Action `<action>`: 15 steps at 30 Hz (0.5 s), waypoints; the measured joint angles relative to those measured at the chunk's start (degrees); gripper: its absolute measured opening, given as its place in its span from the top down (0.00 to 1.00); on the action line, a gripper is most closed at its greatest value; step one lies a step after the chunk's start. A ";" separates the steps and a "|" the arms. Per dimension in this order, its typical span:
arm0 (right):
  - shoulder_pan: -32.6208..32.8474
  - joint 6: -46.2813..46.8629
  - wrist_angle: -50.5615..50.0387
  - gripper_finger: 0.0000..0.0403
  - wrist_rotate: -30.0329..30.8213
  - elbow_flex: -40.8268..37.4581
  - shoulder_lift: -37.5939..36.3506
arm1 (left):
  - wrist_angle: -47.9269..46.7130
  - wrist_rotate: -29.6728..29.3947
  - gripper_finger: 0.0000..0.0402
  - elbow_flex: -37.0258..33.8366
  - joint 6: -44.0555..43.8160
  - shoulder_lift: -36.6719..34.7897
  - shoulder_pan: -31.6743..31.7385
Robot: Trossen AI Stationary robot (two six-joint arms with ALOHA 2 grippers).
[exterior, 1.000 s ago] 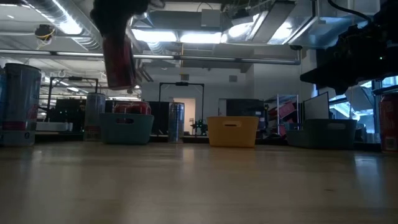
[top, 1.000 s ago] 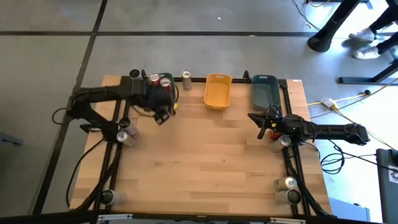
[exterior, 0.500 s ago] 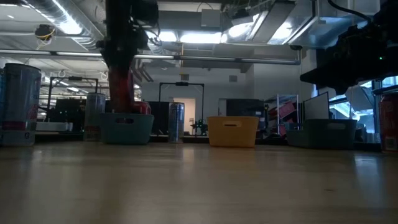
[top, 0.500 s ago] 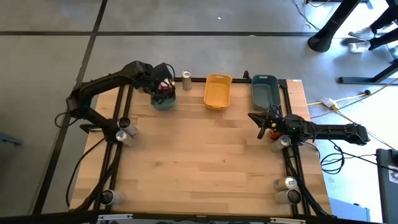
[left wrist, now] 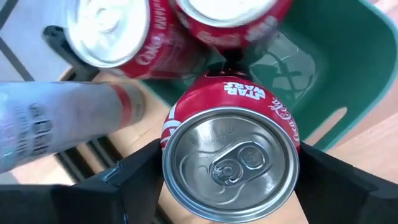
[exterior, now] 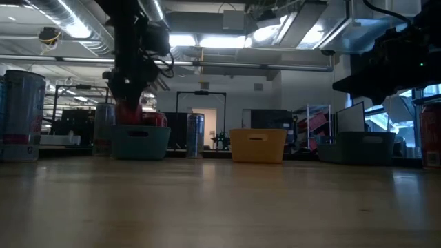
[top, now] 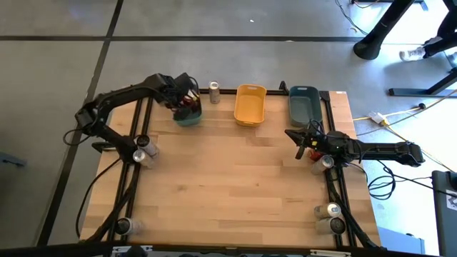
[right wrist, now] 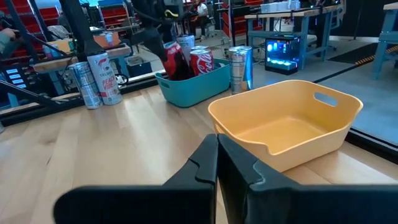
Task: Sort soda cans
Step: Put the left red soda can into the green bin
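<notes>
**Red can brought down into the teal tray**

Since a second ago the left claw point(top: 188, 102) has been shifted a little rearward over the teal tray point(top: 191, 118) at about 11 o'clock, and lowered. The red can point(left wrist: 230, 155) is now held just over the tray's floor, beside two red cans point(left wrist: 180, 28) already lying there. By this the sorting step is judged nearly done; only the release appears to be left.

The left claw is clamped on the red can, one finger on each side, with the can's silver top turned toward the wrist. The left arm is stretched to the rear edge and bent down over the tray.

The right claw point(top: 301, 140) is pressed together and empty, parked at 3 o'clock near the grey tray point(top: 303, 106). The yellow tray point(top: 250, 104) lies at 12 o'clock, empty. Unsorted cans point(top: 144, 153) are seen at the tabletop's edges.
</notes>
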 joint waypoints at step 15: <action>-0.01 -0.57 0.01 0.98 0.31 0.00 0.00 | 6.02 0.11 0.27 -4.31 2.58 0.28 0.06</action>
